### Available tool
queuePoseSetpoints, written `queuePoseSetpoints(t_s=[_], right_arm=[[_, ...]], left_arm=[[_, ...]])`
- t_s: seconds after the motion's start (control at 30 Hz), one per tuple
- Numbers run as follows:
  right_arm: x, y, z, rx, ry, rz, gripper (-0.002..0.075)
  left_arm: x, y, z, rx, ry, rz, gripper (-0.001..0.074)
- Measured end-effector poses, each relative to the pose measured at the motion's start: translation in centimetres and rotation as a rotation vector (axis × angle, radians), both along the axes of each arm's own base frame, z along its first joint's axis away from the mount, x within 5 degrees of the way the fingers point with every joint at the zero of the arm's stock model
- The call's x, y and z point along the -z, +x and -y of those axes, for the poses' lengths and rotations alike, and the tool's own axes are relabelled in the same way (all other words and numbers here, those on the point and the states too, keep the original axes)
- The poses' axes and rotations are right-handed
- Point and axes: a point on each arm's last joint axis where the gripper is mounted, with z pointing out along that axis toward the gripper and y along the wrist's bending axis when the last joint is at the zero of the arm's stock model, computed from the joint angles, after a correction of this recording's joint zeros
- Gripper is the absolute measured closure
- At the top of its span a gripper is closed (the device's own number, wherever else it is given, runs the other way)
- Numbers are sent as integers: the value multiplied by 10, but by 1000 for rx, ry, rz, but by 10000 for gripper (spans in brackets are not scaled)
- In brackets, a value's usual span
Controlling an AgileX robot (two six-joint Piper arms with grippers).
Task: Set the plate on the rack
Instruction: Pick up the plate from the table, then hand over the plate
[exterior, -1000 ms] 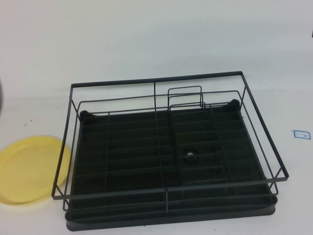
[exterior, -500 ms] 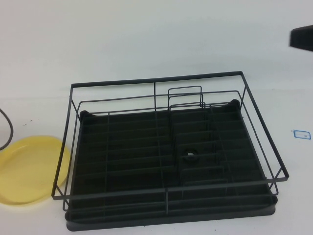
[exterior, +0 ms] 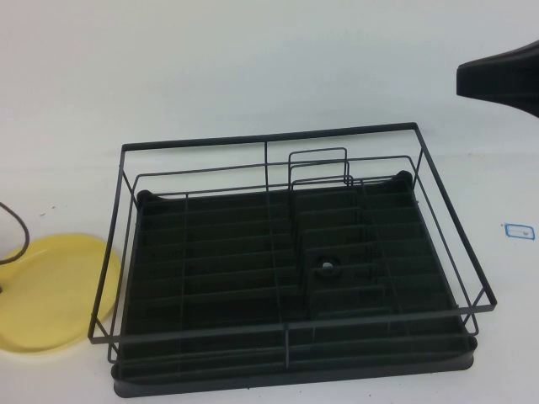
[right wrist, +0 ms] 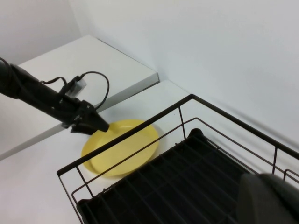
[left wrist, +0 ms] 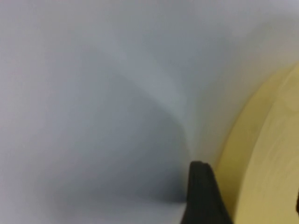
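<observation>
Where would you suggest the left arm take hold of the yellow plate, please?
Probably its outer rim, on the side away from the rack. The plate lies flat on the table with its raised lip exposed there, and the left gripper is already at that edge. The right gripper hangs above the rack's far right side.

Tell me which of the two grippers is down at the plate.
The left gripper: it sits at the left edge of the yellow plate, away from the rack. The right gripper is raised above the rack's far right corner.
</observation>
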Motion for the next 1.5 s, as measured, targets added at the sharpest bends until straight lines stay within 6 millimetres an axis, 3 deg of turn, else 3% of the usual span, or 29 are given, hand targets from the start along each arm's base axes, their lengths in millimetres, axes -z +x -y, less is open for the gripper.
queuePoseSetpoints(t_s=[0.17, 0.23, 0.3, 0.4, 0.57, 0.67, 0.83, 1.0, 1.1, 1.23, 1.3, 1.4, 1.5], right_arm=[[0, 0, 0, 0, 0, 0, 728], [0, 0, 0, 0, 0, 0, 728], [0, 0, 0, 0, 0, 0, 728], [0, 0, -1, -1, 2, -4, 728], [0, 0, -1, 2, 7, -14, 728], [0, 0, -1, 4, 9, -20, 728], [0, 0, -1, 8, 16, -35, 728], [0, 0, -1, 16, 29, -63, 728], [0, 0, -1, 25, 46, -99, 728], [0, -2, -7, 16, 63, -139, 727], [0, -2, -11, 10, 67, -150, 713], [4, -1, -21, -5, 68, -173, 629], [15, 6, -32, -17, 69, -224, 483]], left_arm=[[14, 7, 3, 5, -53, 32, 361], [19, 8, 4, 12, -65, 27, 432], [24, 9, 4, 8, -83, 19, 577], [27, 9, 7, 12, -128, 21, 688], [26, 9, 9, 12, -182, 66, 724], [14, 7, 4, 9, -133, 100, 727], [-44, 6, -4, -43, -25, 284, 727], [-116, -5, 6, -16, 127, 474, 727], [-156, -13, 31, 83, 245, 569, 728], [-204, -28, 84, 218, 390, 675, 728], [-219, -34, 113, 292, 417, 716, 728], [-227, -39, 145, 373, 447, 731, 729], [-222, -37, 164, 426, 435, 699, 729]])
